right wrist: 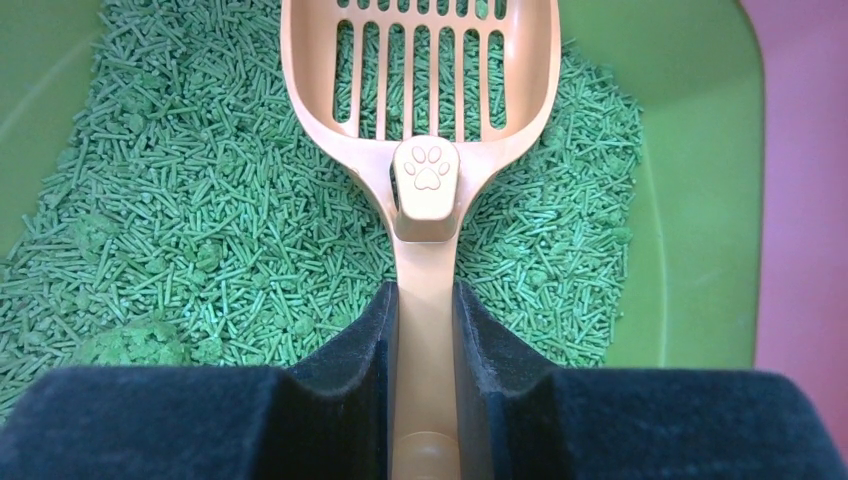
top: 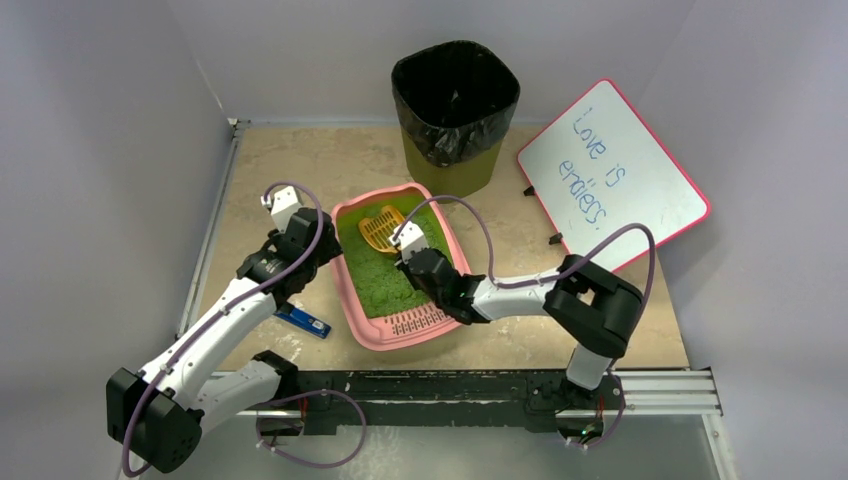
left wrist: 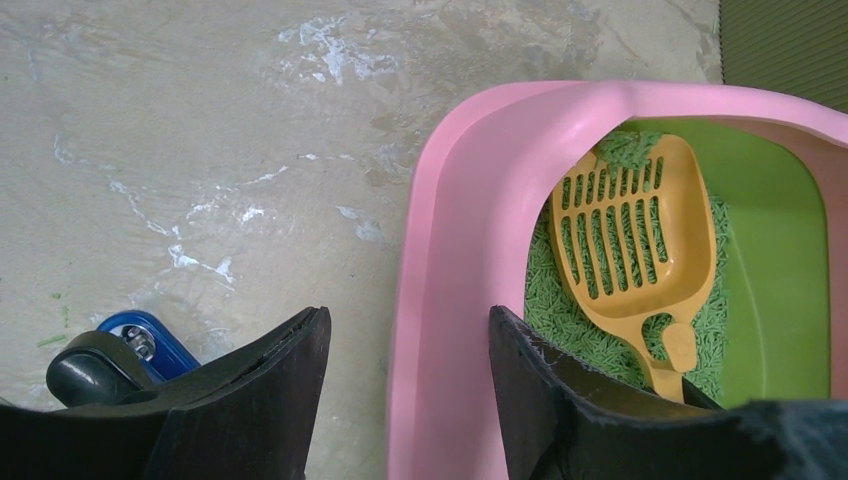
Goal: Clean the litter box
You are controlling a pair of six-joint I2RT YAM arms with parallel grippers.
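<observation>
1. The right fingers [right wrist: 340, 370] are clamped on the handle of the orange slotted plastic scoop [right wrist: 426, 200], held over green pellet litter [right wrist: 200, 200].
2. The left fingers [left wrist: 270, 400] stand apart, either side of the rim of the shallow pink plastic rectangular litter box [left wrist: 450, 300], which sits mid-counter [left wrist: 200, 150].
3. The box is probably light, slick and slightly flexible, so pinch its rim wall.

Black-bagged olive bin [top: 455, 105] at the desk's [top: 300, 165] far edge; whiteboard [top: 612, 175] leaning at its far right corner; small blue object [top: 303, 321] near its left edge.

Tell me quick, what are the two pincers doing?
Left pincer: open, straddling the litter box wall.
Right pincer: shut on the scoop handle.
</observation>
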